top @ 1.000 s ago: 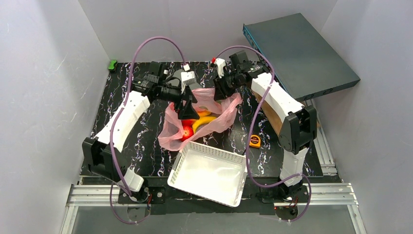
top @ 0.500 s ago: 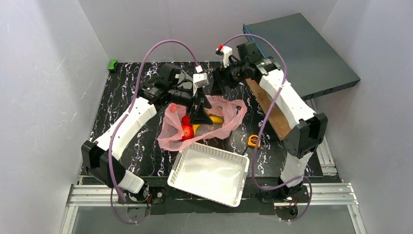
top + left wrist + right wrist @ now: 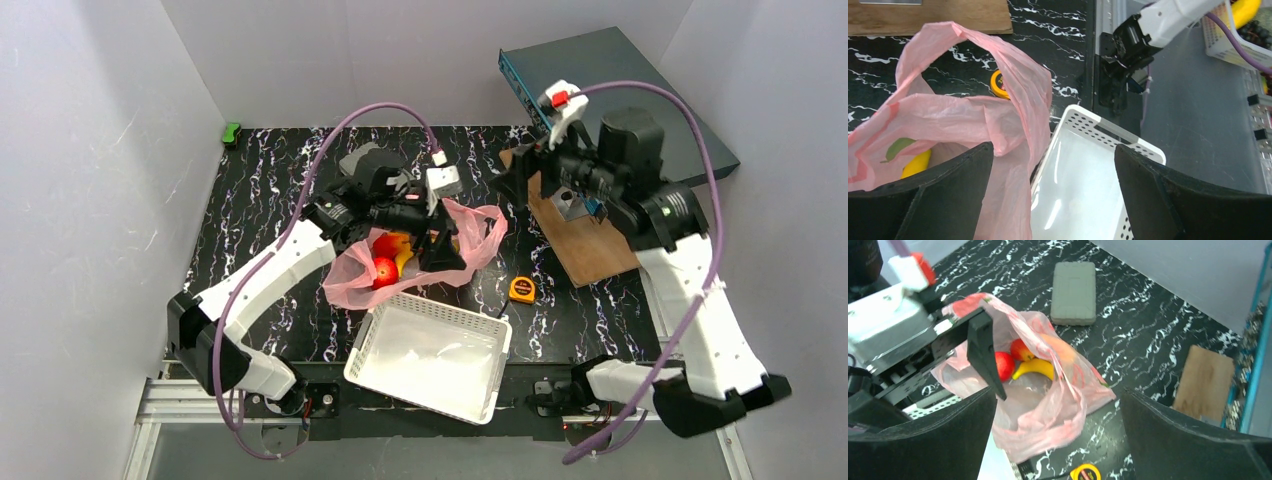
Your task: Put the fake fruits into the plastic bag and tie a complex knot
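Observation:
The pink plastic bag (image 3: 470,232) lies open mid-table, its handle loop (image 3: 1013,65) loose; no knot is in view. Inside it are the fake fruits: a red apple (image 3: 1004,365), a yellow banana (image 3: 1035,369), an orange mango (image 3: 1060,350) and a small red fruit (image 3: 1020,349). My left gripper (image 3: 440,255) hangs open over the bag's near right side, with the bag's edge beside one finger (image 3: 923,200) and the basket below the gap. My right gripper (image 3: 512,180) is open and empty. It is raised to the right of the bag, clear of it.
A white lattice basket (image 3: 440,305) sits just in front of the bag. A yellow tape measure (image 3: 521,290) lies to the bag's right, with a wooden board (image 3: 585,235) and a dark flat box (image 3: 620,95) beyond. A grey block (image 3: 1074,292) lies behind the bag.
My right gripper opened, let go of the bag's rim and drew back up to the right. My left gripper moved right and nearer across the bag's mouth.

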### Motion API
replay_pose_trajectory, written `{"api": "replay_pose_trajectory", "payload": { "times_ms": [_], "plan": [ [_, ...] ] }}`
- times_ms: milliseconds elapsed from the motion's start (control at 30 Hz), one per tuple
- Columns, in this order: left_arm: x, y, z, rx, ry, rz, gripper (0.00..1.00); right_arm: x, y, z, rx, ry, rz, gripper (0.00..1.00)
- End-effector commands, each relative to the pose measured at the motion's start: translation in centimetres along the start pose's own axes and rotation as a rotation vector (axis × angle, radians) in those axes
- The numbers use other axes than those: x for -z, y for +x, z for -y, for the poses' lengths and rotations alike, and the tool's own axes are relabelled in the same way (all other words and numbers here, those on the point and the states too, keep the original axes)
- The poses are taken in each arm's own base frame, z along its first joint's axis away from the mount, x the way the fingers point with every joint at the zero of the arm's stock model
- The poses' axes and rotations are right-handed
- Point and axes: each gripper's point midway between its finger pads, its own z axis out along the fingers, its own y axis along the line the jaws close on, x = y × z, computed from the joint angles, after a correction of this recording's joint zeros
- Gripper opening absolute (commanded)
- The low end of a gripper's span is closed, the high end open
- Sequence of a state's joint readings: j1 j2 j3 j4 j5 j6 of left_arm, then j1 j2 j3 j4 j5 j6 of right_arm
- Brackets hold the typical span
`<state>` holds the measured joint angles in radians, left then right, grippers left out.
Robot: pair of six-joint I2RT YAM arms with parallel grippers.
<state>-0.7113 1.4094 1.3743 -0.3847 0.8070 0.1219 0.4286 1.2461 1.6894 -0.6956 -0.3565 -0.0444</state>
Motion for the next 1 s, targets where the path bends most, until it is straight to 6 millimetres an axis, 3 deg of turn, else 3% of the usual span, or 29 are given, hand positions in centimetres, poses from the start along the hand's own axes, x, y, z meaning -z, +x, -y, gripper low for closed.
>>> {"api": "replay_pose_trajectory", "payload": {
  "times_ms": [0, 167, 300, 567, 667, 833, 967],
  "plan": [
    [-1.5, -2.4, -2.1, 0.035, -0.103, 0.034, 0.89, 1.8, 1.6, 1.2, 0.028, 0.113, 0.019, 0.98],
    [-4.0, -3.2, -3.2, 0.098, -0.099, 0.025, 0.88, 4.8, 3.2, 0.2, 0.069, 0.132, 0.038, 0.98],
    [-5.7, -4.0, -4.4, 0.188, -0.113, 0.024, 0.8, 6.7, 6.3, -1.5, 0.046, 0.086, -0.009, 0.98],
    [-9.2, -3.3, -5.0, 0.285, -0.064, -0.022, 0.73, 9.2, 10.1, -1.5, 0.054, 0.131, -0.043, 0.98],
    [-9.6, -3.6, -4.6, 0.298, -0.023, -0.024, 0.55, 9.3, 10.8, -1.5, 0.065, 0.129, -0.045, 0.98],
    [-8.0, -7.3, -2.4, 0.164, 0.065, 0.084, 0.17, 9.3, 11.4, -2.1, 0.082, 0.104, -0.022, 0.98],
    [-4.4, -9.9, 1.4, 0.011, 0.211, 0.188, 0.06, 8.7, 10.9, -3.1, 0.119, 0.03, 0.024, 0.98]
  ]
}}
